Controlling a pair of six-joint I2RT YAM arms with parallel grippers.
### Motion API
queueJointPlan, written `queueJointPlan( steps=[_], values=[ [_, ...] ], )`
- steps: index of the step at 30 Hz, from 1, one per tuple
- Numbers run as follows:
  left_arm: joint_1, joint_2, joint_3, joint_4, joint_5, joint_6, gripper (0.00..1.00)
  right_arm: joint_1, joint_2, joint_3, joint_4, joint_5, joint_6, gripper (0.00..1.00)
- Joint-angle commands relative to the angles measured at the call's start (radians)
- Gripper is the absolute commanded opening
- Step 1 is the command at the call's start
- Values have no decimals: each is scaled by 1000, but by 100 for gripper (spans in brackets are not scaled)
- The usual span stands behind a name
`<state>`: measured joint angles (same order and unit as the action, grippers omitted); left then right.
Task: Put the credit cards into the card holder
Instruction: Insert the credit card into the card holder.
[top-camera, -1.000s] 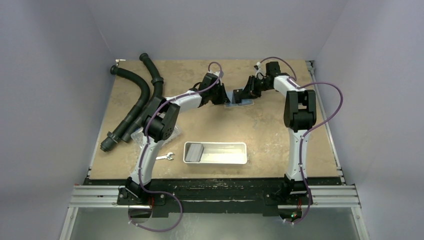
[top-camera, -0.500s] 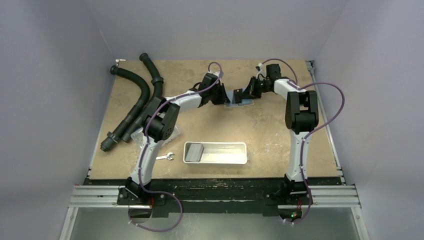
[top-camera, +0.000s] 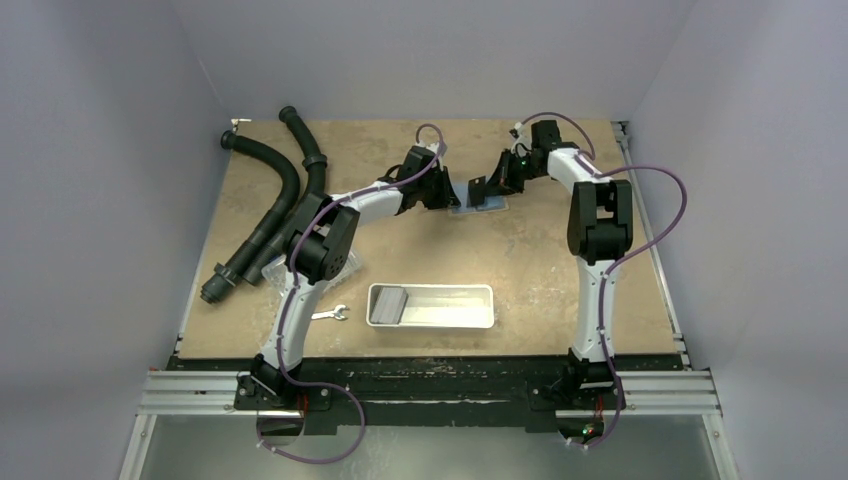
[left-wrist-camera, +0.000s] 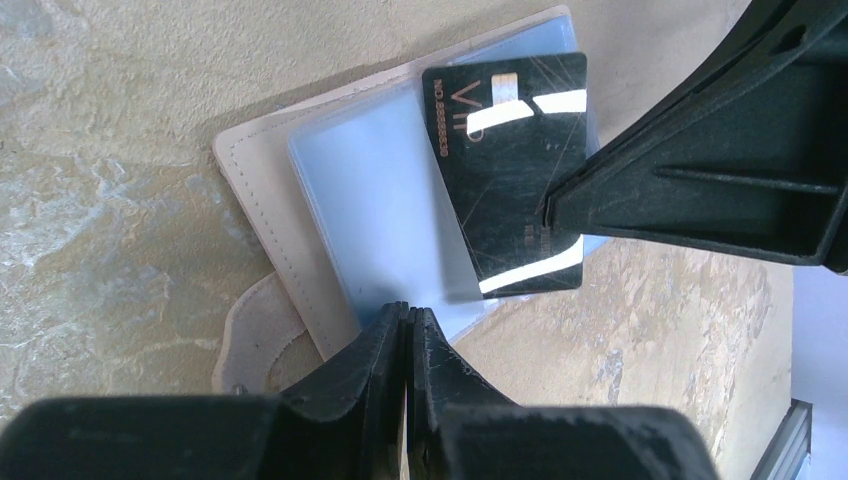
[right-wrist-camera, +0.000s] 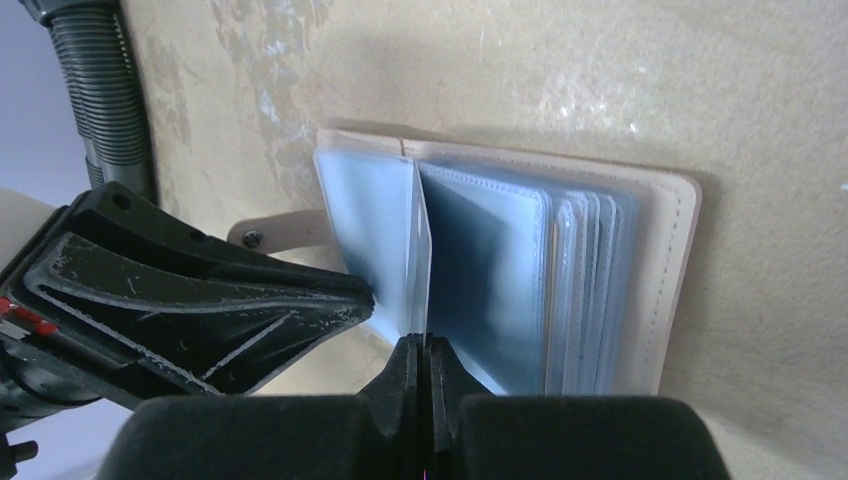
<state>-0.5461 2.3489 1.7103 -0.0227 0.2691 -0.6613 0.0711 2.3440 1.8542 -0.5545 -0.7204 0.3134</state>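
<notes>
The card holder (left-wrist-camera: 262, 190) lies open at the far middle of the table (top-camera: 478, 207), beige outside with light blue sleeves (right-wrist-camera: 585, 280). A black credit card (left-wrist-camera: 500, 150) marked VIP sits partly inside one sleeve. My right gripper (right-wrist-camera: 421, 342) is shut on that card's outer edge, and the card shows edge-on in the right wrist view. My left gripper (left-wrist-camera: 408, 312) is shut on the near edge of a blue sleeve. More grey credit cards (top-camera: 388, 303) lie stacked in the white tray.
The long white tray (top-camera: 450, 289) stands near the front middle, with a silver wrench (top-camera: 331, 313) to its left. Black corrugated hoses (top-camera: 272, 200) lie along the left side. A clear plastic box (top-camera: 347, 268) sits partly under the left arm.
The right gripper's jaws have closed onto the black card. The left gripper has stayed put.
</notes>
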Motion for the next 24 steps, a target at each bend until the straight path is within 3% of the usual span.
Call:
queueJointPlan(
  steps=[1,16,24],
  values=[
    [14,12,-20,-40,-23,24,6,-2,7,45,-91,24,-28,0],
    [14,15,-18,-40,-13,28,6,-3,69,140,-208,25,-87,0],
    [15,18,-9,-46,-10,32,6,-1,129,176,-189,-67,-118,0]
  ],
)
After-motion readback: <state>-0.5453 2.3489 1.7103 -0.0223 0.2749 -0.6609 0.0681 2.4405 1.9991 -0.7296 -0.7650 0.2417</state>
